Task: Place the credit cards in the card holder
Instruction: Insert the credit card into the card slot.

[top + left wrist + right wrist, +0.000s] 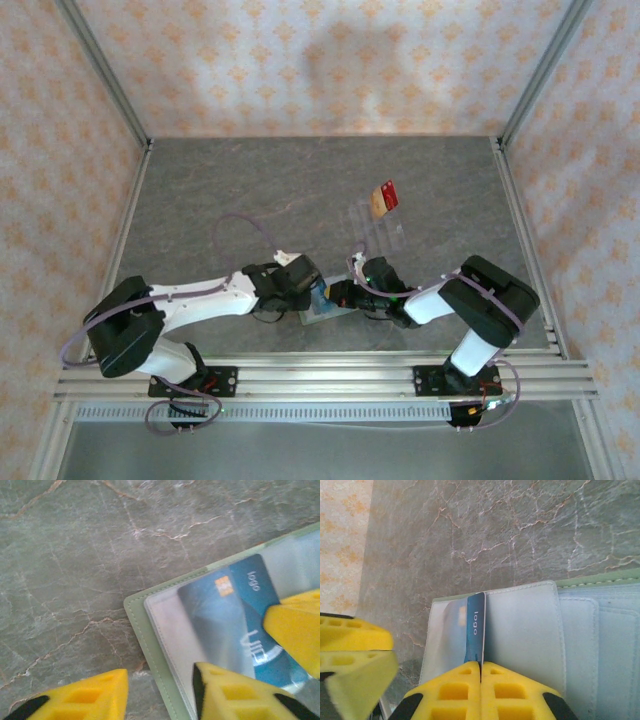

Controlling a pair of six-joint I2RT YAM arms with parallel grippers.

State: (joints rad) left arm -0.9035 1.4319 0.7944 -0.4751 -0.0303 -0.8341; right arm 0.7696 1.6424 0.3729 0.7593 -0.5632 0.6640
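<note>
Blue credit card (pixel 475 630), marked "logo", clamped between the closed pads of the right gripper (pixel 481 664). Part of the card sits under a cloudy clear pocket of the card holder (pixel 520 630). The card holder lies open and flat, close to the near edge of the table (pixel 220 190), about midway along that edge and between the two arms. The left gripper (pixel 159 674) is partly open. One of its yellow fingers is over the bare table, just off the holder's sage-green border (pixel 137 630), and the other is over the pocket. A red card (pixel 390 192) and a gold-orange card (pixel 377 203) stand in a clear tray (pixel 380 232) towards the middle of the table, right of centre and well apart from the holder. The table top is grey stone-patterned, with pale and rust-coloured veins. Wallpapered walls (pixel 320 60), cream with orange motifs, enclose it on three sides. Aluminium posts (pixel 104 70) stand at the far corners, and a slotted rail (pixel 320 375) along the near edge carries the arm bases.
</note>
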